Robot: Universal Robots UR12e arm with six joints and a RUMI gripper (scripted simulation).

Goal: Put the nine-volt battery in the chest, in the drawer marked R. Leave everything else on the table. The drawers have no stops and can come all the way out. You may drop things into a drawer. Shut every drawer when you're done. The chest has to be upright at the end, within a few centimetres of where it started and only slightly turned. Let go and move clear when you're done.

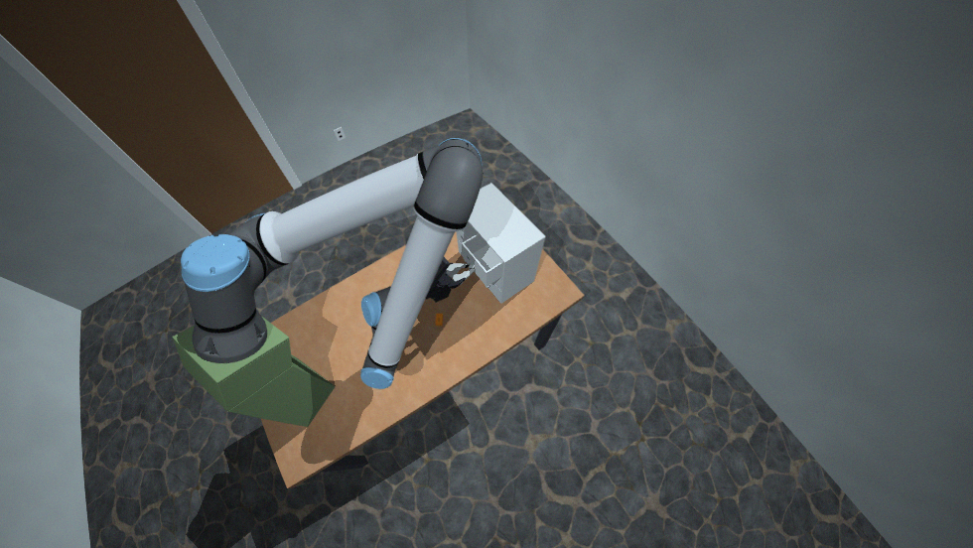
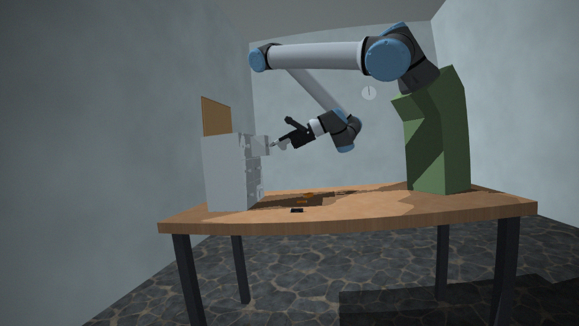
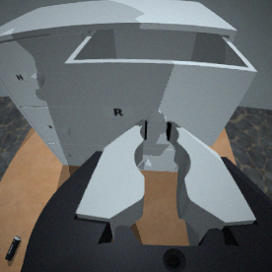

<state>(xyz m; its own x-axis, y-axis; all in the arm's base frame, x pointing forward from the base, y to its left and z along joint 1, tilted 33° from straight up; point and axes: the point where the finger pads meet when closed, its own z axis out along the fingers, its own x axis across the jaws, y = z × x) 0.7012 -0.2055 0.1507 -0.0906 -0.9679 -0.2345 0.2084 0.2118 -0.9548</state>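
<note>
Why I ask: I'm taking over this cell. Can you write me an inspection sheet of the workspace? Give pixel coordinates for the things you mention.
Surface: wooden table (image 1: 367, 408) (image 2: 364, 210) (image 3: 25, 168), partly shadowed.
Job's things: chest (image 1: 506, 224) (image 2: 224, 173) (image 3: 99, 15) upright; drawer R (image 1: 494, 277) (image 2: 259, 145) (image 3: 118, 89) partly out; nine-volt battery not identifiable with certainty.
Clutter: black cylinder (image 2: 296, 209) (image 3: 13, 248) and two small orange things (image 1: 439, 319) (image 2: 308, 195), one possibly the battery.
Gripper (image 1: 471, 268) (image 2: 271, 144) (image 3: 156, 122): jaws shut on R's knob (image 3: 157, 117).
Cables: nothing seen.
Surroundings: walls (image 1: 749, 170) (image 2: 121, 101), stone floor (image 1: 613, 422) (image 2: 283, 263) (image 3: 246, 123).
</note>
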